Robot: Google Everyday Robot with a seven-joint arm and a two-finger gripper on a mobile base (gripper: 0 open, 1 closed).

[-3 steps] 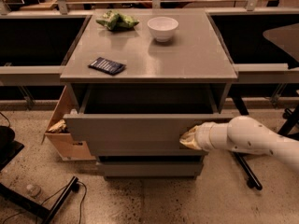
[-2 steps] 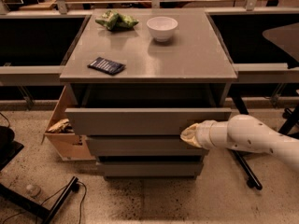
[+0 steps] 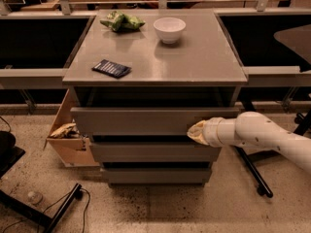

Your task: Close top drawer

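The top drawer [image 3: 136,120] is the uppermost of three grey fronts in the cabinet. It stands partly open, with a dark gap above its front. My gripper [image 3: 194,131] is at the right end of the drawer front, its tip against the front's face. The white arm reaches in from the right. The drawer's inside is hidden.
On the cabinet top [image 3: 204,62] lie a dark packet [image 3: 112,68], a green bag [image 3: 121,21] and a white bowl [image 3: 169,29]. A light wooden box [image 3: 68,135] with crumpled wrappers stands left of the cabinet. A black stand and cable [image 3: 58,208] lie on the floor at lower left.
The top drawer has slid back into the cabinet a little, but is still partly open. My gripper has followed it inward against the front.
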